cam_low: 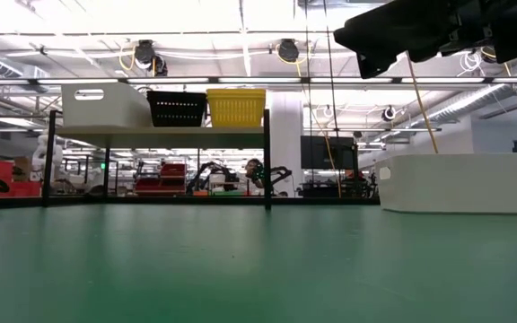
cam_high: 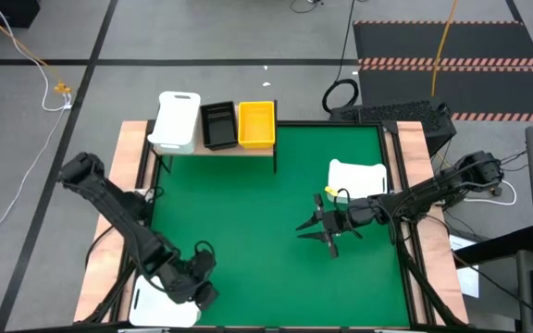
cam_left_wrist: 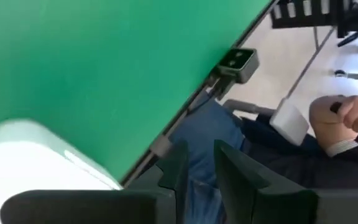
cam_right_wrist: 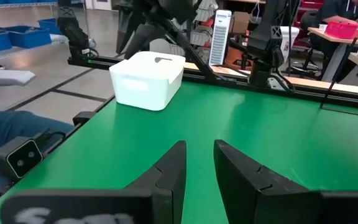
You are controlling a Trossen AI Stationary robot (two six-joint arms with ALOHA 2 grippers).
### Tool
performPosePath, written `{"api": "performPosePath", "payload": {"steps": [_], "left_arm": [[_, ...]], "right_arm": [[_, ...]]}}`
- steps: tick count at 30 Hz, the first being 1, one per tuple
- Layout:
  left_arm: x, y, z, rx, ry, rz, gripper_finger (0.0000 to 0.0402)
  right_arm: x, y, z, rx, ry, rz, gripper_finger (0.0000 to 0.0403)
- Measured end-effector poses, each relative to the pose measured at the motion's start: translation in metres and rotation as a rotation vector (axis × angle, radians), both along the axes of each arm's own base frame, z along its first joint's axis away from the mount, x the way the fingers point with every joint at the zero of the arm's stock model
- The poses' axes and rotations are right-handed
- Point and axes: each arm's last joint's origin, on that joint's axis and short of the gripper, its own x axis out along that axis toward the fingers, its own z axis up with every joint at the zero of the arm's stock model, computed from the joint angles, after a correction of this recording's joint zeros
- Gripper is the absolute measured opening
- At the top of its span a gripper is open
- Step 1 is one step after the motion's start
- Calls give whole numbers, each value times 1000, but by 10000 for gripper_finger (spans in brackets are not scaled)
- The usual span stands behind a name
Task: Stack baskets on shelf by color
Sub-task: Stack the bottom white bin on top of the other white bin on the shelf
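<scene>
Both hands stand slightly parted, empty: left hand [cam_high: 195, 294] lower left beside a white basket [cam_high: 163, 310], right hand [cam_high: 326, 228] centre-right near another white basket [cam_high: 357, 178]. Upper-left shelf [cam_high: 213, 148] carries white, black, yellow baskets [cam_high: 216, 124].

Bright, even overhead light; glaring ceiling lamps [cam_low: 151, 13] in low view; left wrist view motion-blurred; soft shadows.

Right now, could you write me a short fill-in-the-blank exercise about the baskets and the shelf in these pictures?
1. On the shelf, the black basket stands between the white basket and the ____ one.
2. Another white basket sits on the ____ mat, near the right pincer.
3. The number of baskets on the shelf is ____.

Missing words: yellow; green; three
</scene>
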Motion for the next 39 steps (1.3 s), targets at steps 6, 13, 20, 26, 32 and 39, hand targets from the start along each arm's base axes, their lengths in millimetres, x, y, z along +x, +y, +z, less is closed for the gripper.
{"api": "performPosePath", "payload": {"steps": [6,13,20,26,32,39], "left_arm": [[-8,-4,-4,-61,118,48,98],[-28,-20,-14,-89,234,236,169],[-27,-26,-27,-70,264,318,244],[-27,-25,-38,-45,371,306,253],[-19,-21,-47,6,378,296,195],[-6,-26,-67,-2,451,181,83]], "right_arm": [[-2,4,-3,-6,29,21,75],[-7,16,-7,-22,70,73,75],[-7,26,-12,-11,88,103,75],[-10,32,-13,11,99,93,75],[-11,35,-12,15,84,90,75],[-11,35,-12,17,85,88,75]]}}
